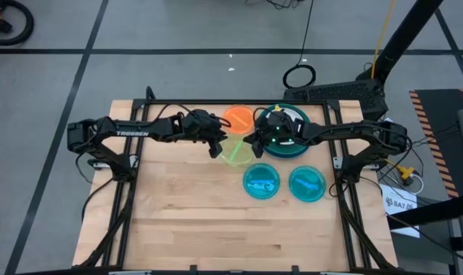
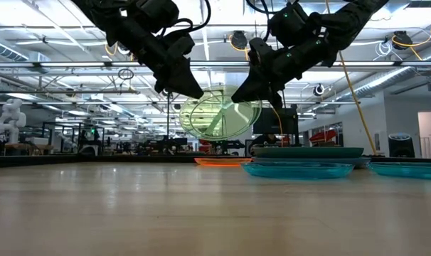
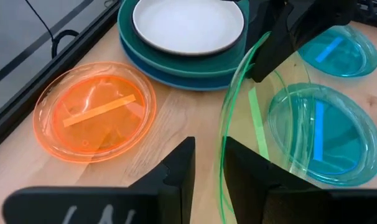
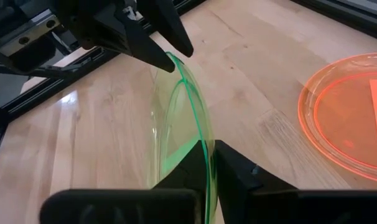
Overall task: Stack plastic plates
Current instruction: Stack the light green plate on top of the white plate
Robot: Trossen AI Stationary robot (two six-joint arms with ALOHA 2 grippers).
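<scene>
The green plate [image 1: 235, 149] hangs in the air above the table [image 1: 178, 198], tilted nearly on edge, between the two grippers near the middle of the far edge. The right gripper [image 1: 256, 142] is clamped on one side of its rim; in the right wrist view the rim runs straight down between that gripper's fingers [image 4: 235, 171], which press together on it. The left gripper [image 1: 216, 145] sits at the opposite side of the same plate, and in the left wrist view its fingers [image 3: 179, 171] stand slightly apart with the green rim passing through the gap, not squeezed. From table height the plate shows as a pale green disc held well clear of the wood, both gripper tips meeting its upper rim from either side. The orange plate [image 1: 237, 118] lies flat by the far edge, just beyond the left gripper. Beside it, toward the far right corner, a stack [image 1: 286, 147] holds the white plate [image 3: 188, 25] on top of a teal and a blue one. Two cyan plates [image 1: 262, 182] [image 1: 307, 183] lie flat side by side nearer the right edge, apart from the stack
</scene>
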